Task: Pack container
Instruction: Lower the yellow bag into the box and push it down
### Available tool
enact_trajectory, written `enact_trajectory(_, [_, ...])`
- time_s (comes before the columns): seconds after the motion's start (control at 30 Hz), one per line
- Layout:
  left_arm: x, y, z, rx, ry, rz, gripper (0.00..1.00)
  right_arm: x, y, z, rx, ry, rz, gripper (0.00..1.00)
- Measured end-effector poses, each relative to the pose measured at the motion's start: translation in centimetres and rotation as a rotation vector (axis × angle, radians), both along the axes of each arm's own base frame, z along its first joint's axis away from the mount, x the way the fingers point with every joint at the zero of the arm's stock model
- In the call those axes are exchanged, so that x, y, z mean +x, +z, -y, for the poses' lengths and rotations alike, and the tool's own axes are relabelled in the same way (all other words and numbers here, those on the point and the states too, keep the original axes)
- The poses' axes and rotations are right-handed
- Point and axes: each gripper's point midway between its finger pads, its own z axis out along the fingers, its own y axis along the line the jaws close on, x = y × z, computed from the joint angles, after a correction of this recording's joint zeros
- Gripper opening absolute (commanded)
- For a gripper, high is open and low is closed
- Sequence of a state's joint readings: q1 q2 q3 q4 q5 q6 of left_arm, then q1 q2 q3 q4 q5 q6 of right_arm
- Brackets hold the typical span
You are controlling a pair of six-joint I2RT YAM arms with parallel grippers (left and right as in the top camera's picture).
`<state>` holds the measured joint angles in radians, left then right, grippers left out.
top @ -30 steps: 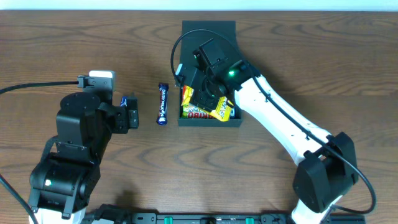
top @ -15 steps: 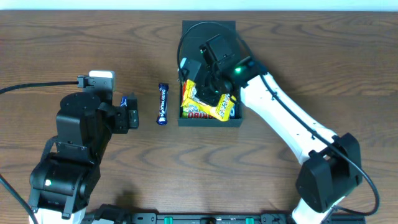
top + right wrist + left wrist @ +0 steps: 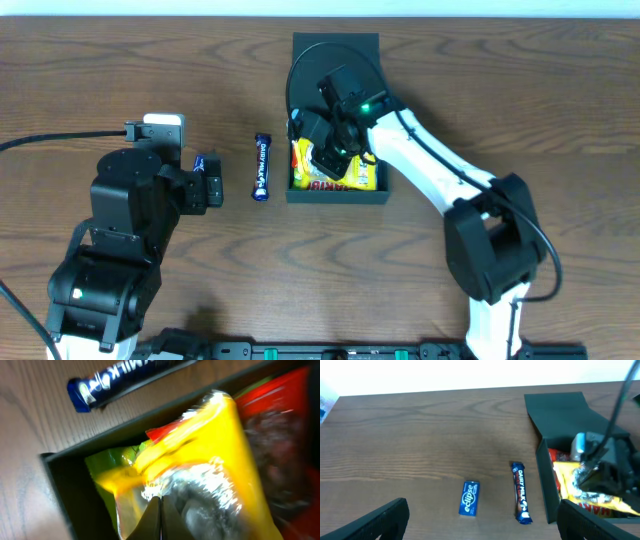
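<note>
The dark teal container (image 3: 337, 197) sits at the table's back centre with its flap lid (image 3: 335, 45) folded open behind it. Inside lie a yellow packet (image 3: 365, 178) and red ones. My right gripper (image 3: 325, 158) hangs inside the box, shut, its tips (image 3: 160, 502) together just over the yellow packet (image 3: 220, 450) with nothing between them. A Dairy Milk bar (image 3: 262, 167) lies left of the box. Further left is a blue Eclipse packet (image 3: 199, 163). My left gripper (image 3: 480, 525) stands open, high over the table, short of the Eclipse packet (image 3: 469, 498) and the bar (image 3: 521, 492).
The right arm's white links (image 3: 440, 180) stretch from the front right over the box. A cable (image 3: 50, 140) runs in from the left edge. The box's left wall (image 3: 546, 485) stands just right of the bar.
The right gripper's jaws have closed, and it has shifted left and down inside the box. The yellow packet now lies flatter. The right arm's elbow swung left. The left arm has not moved.
</note>
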<state>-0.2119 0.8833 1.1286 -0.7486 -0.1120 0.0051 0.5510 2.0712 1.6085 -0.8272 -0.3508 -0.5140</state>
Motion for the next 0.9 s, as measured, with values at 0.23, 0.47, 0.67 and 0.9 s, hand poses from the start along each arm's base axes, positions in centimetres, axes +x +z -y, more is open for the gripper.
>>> enact_trajectory(0.23, [0.0, 0.0, 0.0, 0.0, 0.0, 0.0, 0.95, -0.9, -2.7, -0.4, 0.004, 0.012, -0.084, 0.01])
enact_trajectory(0.47, [0.0, 0.0, 0.0, 0.0, 0.0, 0.0, 0.95, -0.6, -0.7, -1.1, 0.045, 0.02, -0.073, 0.01])
enact_trajectory(0.67, [0.0, 0.0, 0.0, 0.0, 0.0, 0.0, 0.95, 1.3, 6.5, -0.4, 0.105, -0.007, 0.089, 0.01])
enact_trajectory(0.9, [0.0, 0.0, 0.0, 0.0, 0.0, -0.001, 0.95, 1.6, 6.4, 3.8, -0.007, -0.088, 0.065, 0.01])
